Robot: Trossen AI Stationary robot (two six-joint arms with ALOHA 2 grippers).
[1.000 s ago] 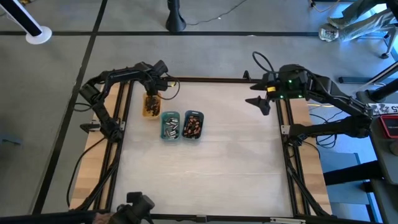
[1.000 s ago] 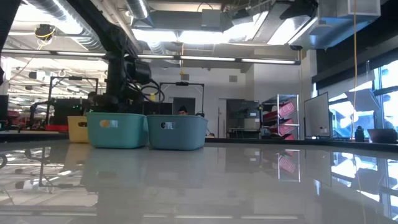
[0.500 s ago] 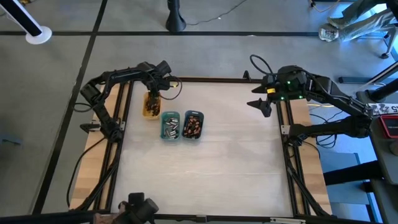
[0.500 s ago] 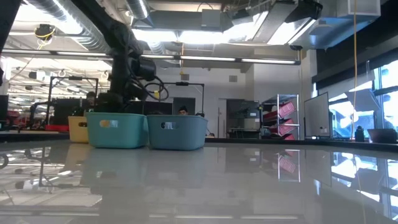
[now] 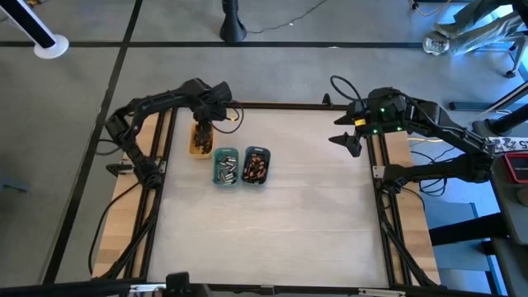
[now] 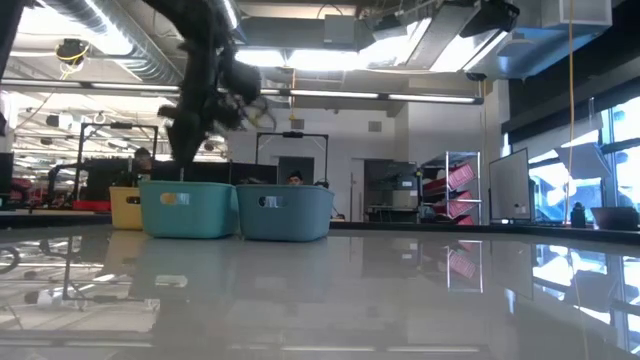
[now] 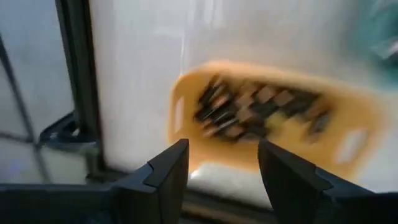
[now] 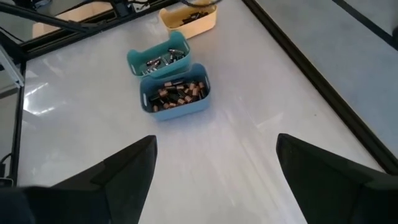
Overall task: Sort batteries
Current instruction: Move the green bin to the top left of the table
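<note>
Three small trays stand in a row at the table's far left. The yellow tray [image 5: 200,142] holds dark batteries [image 7: 249,112]. The teal tray [image 5: 226,166] holds silvery batteries [image 8: 163,59]. The blue tray [image 5: 256,166] holds copper-toned batteries [image 8: 177,93]. My left gripper [image 7: 222,180] hangs open above the yellow tray's far end, pointing down, with nothing between its fingers. My right gripper [image 8: 214,180] waits open, high above the table's far right edge [image 5: 346,142].
The black frame rail [image 5: 289,106] runs along the table's far edge, close behind the yellow tray. A side rail [image 7: 74,74] runs just left of that tray. The white tabletop [image 5: 305,206] stretches bare to the right of and nearer than the trays.
My left gripper has risen straight out of the yellow tray and now hangs well above its rim. The trays have kept their places.
</note>
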